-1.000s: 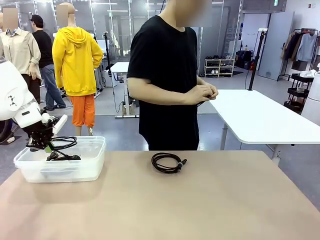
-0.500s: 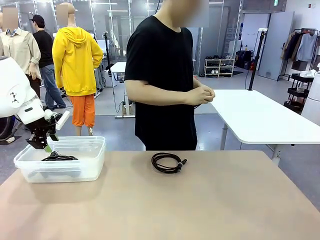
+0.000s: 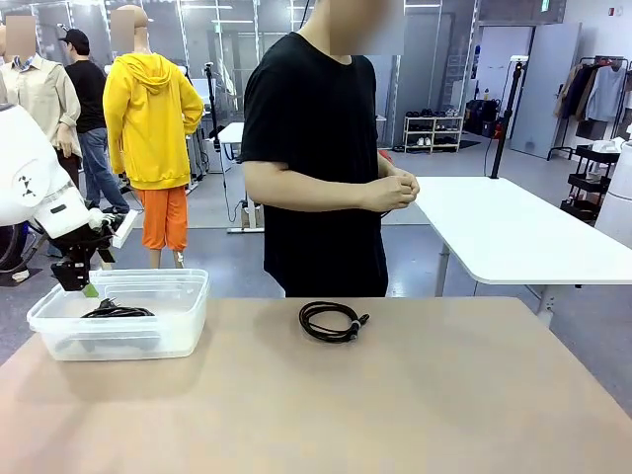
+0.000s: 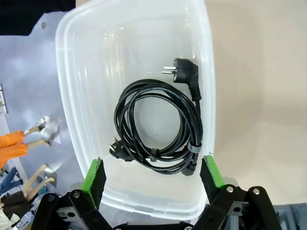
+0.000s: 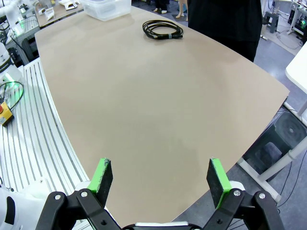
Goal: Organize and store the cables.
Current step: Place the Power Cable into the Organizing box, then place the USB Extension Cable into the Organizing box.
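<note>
**Item 1: left gripper** [image 3: 85, 285] [image 4: 152, 172]. Jaws wide apart, green pads facing each other, holding nothing. It hangs pointing down over the left end of the container, above the rim and clear of the contents. The white left arm enters from the scene's left edge, wrist bent downward.

**Item 2: coiled power cable** [image 4: 194, 127] [image 3: 117, 312]. Black, wound in a round coil and bound by a grey band. It lies flat on the container floor directly below the gripper, not touching either pad. Its angled two-pin plug [image 4: 184, 72] rests just outside the coil.

**Item 3: container** [image 4: 64, 72] [image 3: 188, 316]. Clear plastic, rectangular with rounded corners, no lid on it. It stands at the far left of the tabletop [image 3: 395, 405] [image 5: 144, 105].

**Item 4: right gripper** [image 5: 159, 176]. Jaws wide apart, nothing between the pads. It is held above one edge of the tabletop, tilted to look across the bare beige surface.

**Item 5: second cable** [image 3: 304, 321] [image 5: 160, 35]. A black coil lying loose on the tabletop at its far middle, to the right of the container and well apart from both grippers.

**Item 6: person's hands** [image 3: 395, 188]. The person in a black T-shirt stands at the far side, both hands together in front of the body. What they hold cannot be told.
</note>
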